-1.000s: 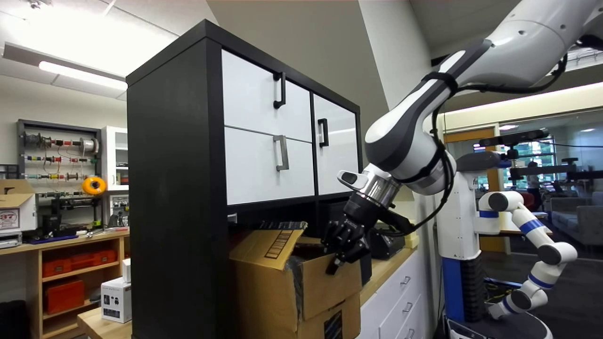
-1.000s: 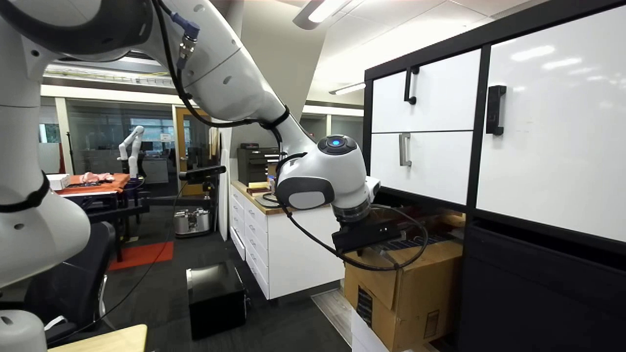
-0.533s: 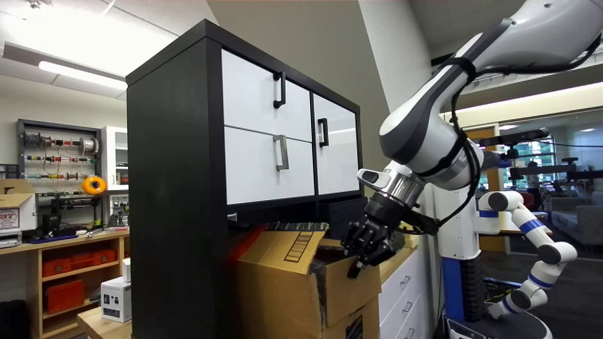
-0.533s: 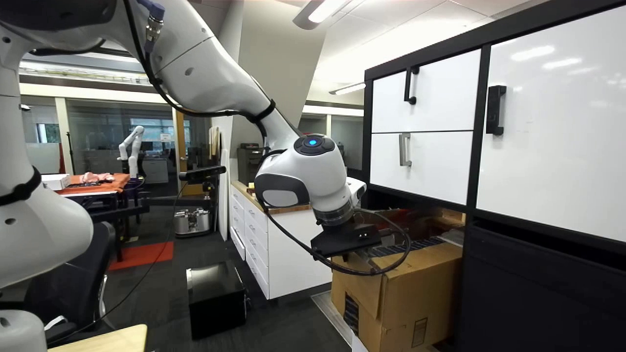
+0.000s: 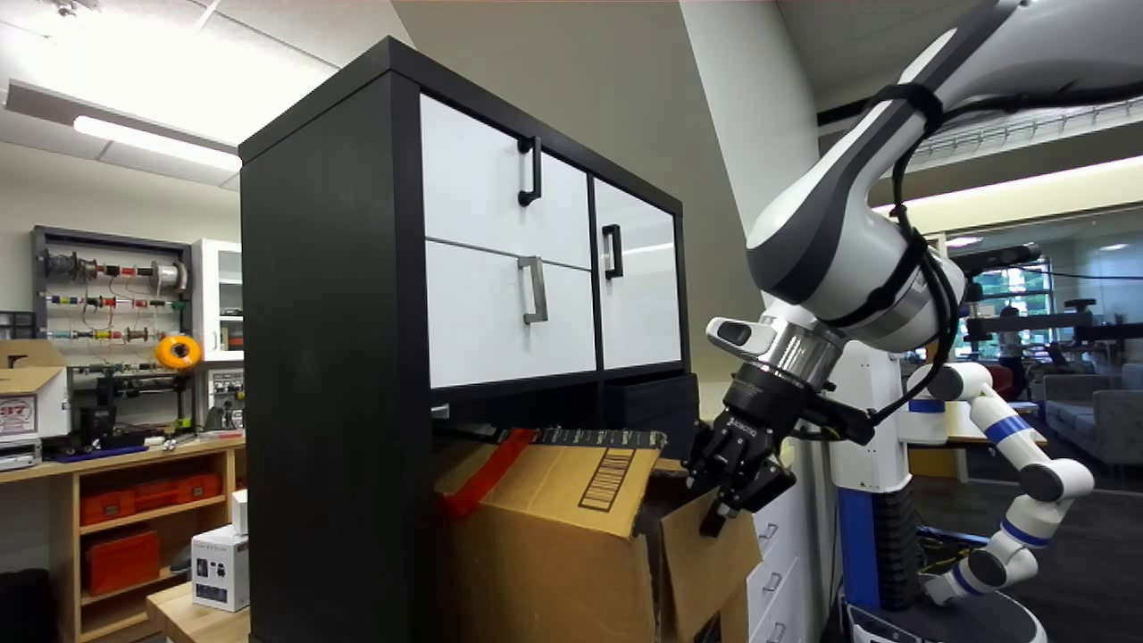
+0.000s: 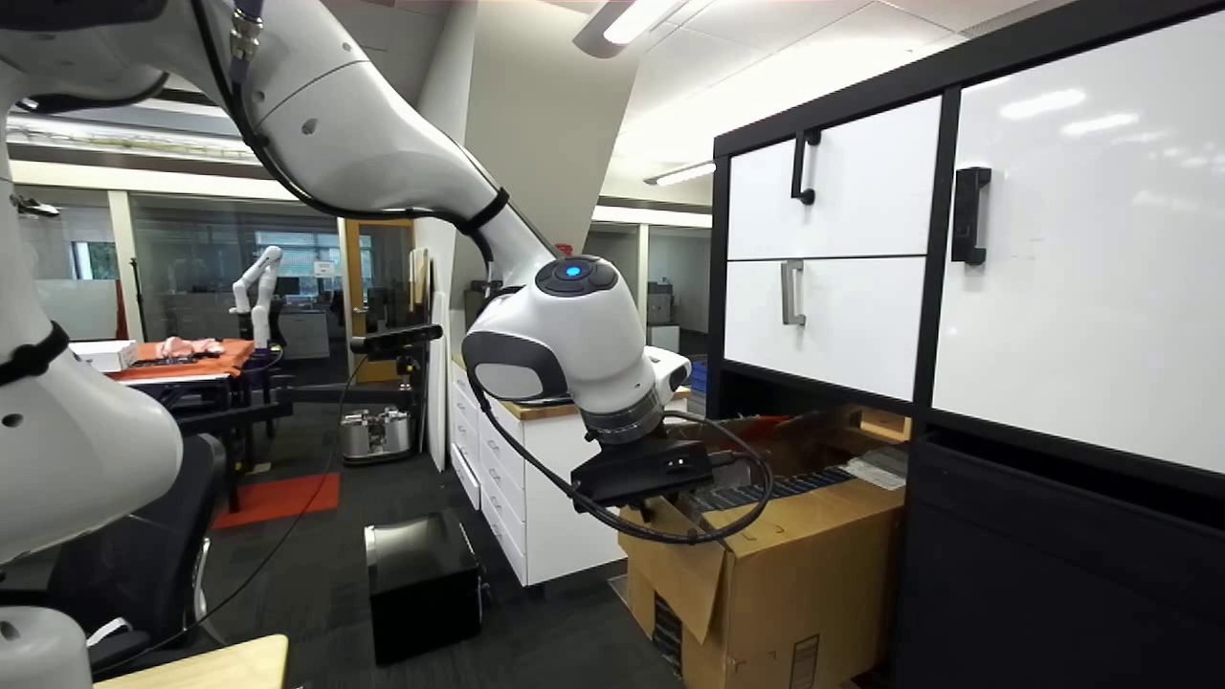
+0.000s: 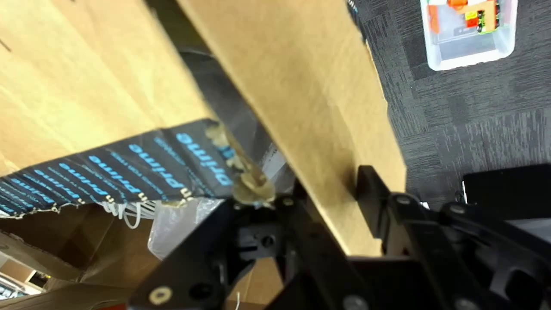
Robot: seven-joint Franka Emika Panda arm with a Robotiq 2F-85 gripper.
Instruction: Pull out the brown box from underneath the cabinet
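Observation:
The brown box [image 5: 554,572] sticks part way out of the open space below the white fronts of the black cabinet [image 5: 321,357]. In an exterior view the box [image 6: 813,574] stands beside the cabinet's dark lower section [image 6: 1034,565]. My gripper [image 5: 705,502] is at the box's front top edge, partly open around a loose cardboard flap. In the wrist view the flap [image 7: 297,82] runs between the fingers [image 7: 333,187]; the left finger is partly hidden behind it. The flap is bent outward. The box's rear is hidden in the cabinet.
A red strip [image 5: 491,473] lies across the box top. A white drawer unit [image 6: 565,488] stands beyond the box. A black box [image 6: 421,588] and a clear bin [image 7: 467,47] are on the floor. A small white box [image 5: 221,572] stands on a wooden table.
My gripper has moved away from the cabinet, and the brown box has slid outward with it. The flap has bent further out. A red strip has come into view on the box top.

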